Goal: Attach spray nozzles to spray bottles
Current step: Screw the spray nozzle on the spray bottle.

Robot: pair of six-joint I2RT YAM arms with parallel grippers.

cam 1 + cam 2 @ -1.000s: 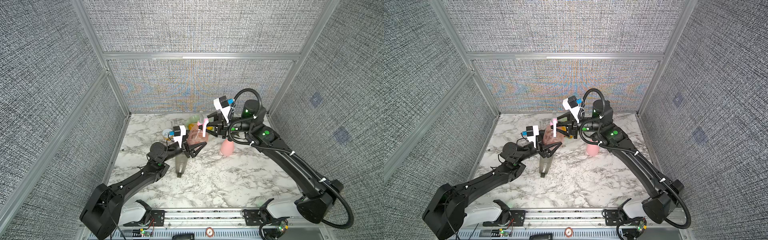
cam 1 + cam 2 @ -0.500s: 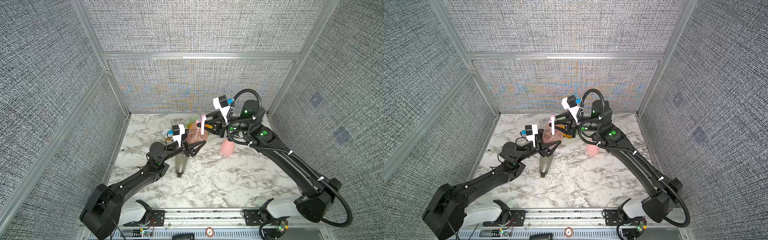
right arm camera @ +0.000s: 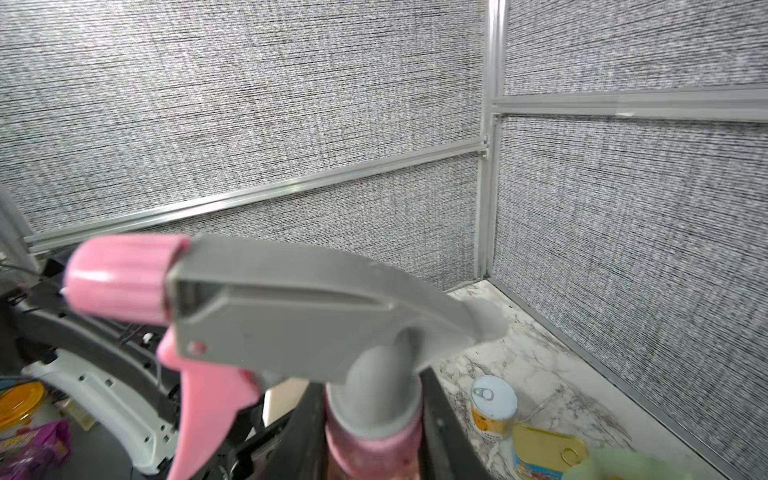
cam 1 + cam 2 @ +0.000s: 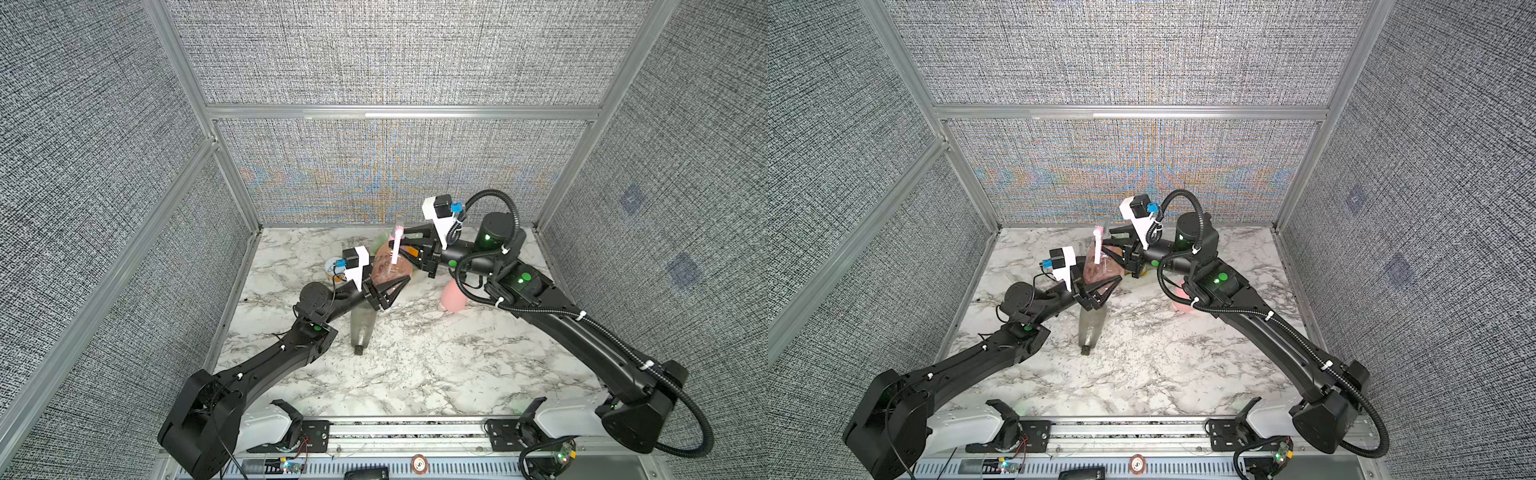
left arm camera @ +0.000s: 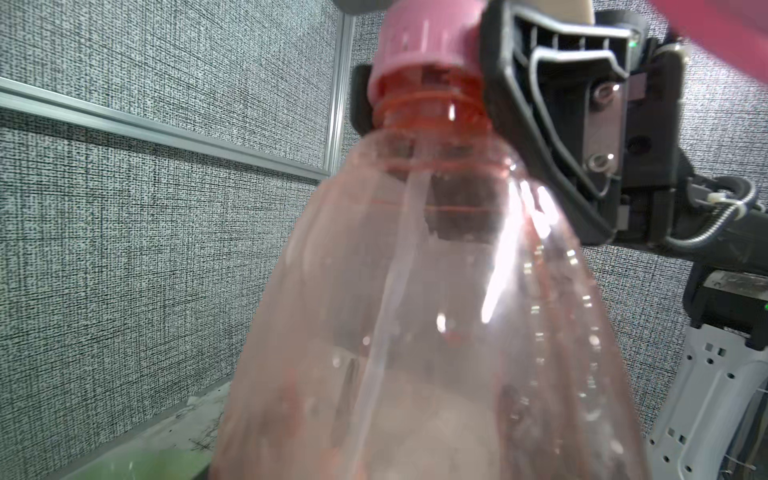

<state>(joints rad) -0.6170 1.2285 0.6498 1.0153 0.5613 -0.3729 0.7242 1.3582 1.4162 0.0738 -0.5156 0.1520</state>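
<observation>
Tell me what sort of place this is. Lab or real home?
Most likely a lab robot cell, not a home: grey woven wall panels in an aluminium frame enclose a marble-patterned tabletop, and the left arm and right arm mount on a front rail.

We are stretching our left arm forward and inward from the near left side, elbow low, wrist lifted. Our left hand is pointing toward the middle, jaws standing in a wide V and gripping the lower body of the clear pink translucent plastic bottle. We are arching our right arm in from the near right side, forearm roughly level, wrist turned inward. Our right hand is pinching the pink collar of the grey-and-pink plastic trigger nozzle, one finger on each side, at the bottle's neck, close beyond our left hand.
</observation>
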